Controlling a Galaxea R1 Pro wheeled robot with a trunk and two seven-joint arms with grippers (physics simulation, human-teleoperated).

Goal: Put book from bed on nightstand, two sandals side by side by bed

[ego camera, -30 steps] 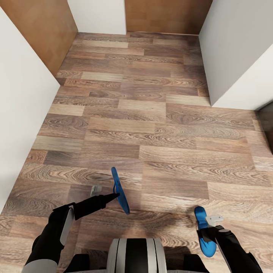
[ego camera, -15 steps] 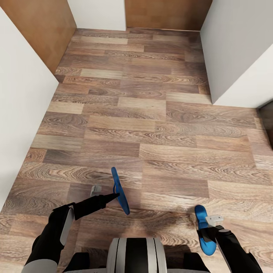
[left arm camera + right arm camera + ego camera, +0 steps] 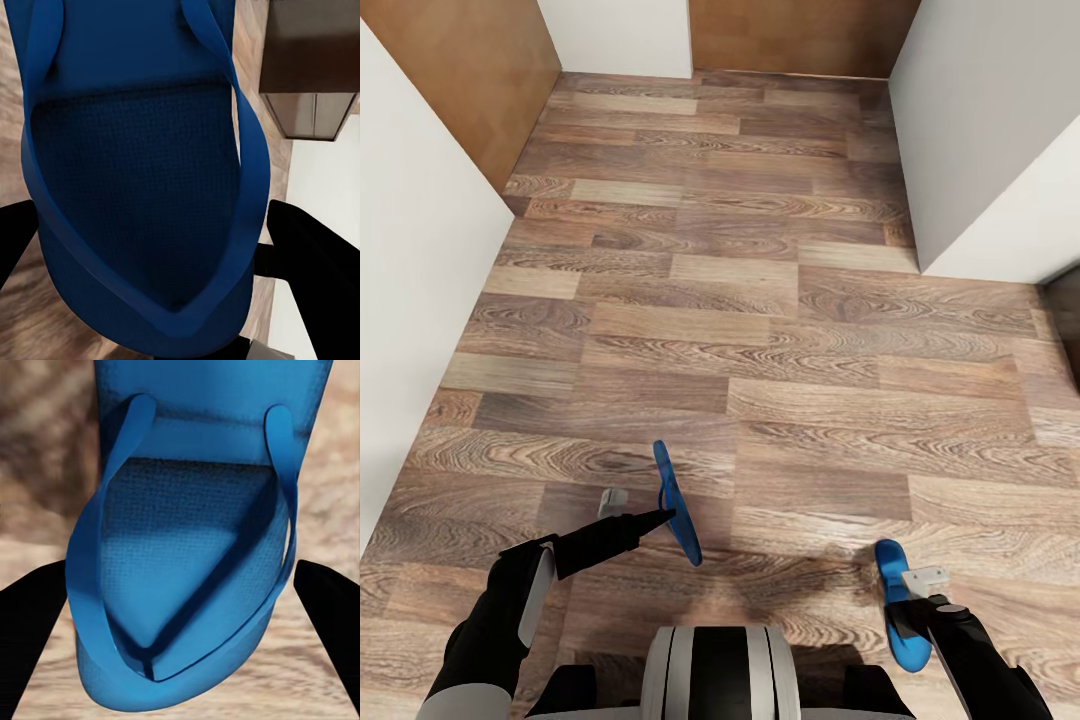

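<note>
left gripper (image 3: 650, 518), near left, clamped on a bright blue sandal (image 3: 676, 504) held on edge above the wood-plank floor (image 3: 760, 300); its thin thong straps and textured footbed fill the left wrist view (image 3: 142, 187). right gripper (image 3: 922, 590), near right, clamped on the second sandal (image 3: 900, 605), sole flat-faced, straps meeting at the toe (image 3: 187, 562). white walls (image 3: 420, 260) flank the floor; brown doors (image 3: 790, 35) far.

Bare floor (image 3: 760, 330) between white walls (image 3: 980, 140)

Two blue sandals (image 3: 676, 503) (image 3: 900, 604), two hands (image 3: 645, 515) (image 3: 920, 590), two wooden doors (image 3: 470, 70) (image 3: 800, 35).
</note>
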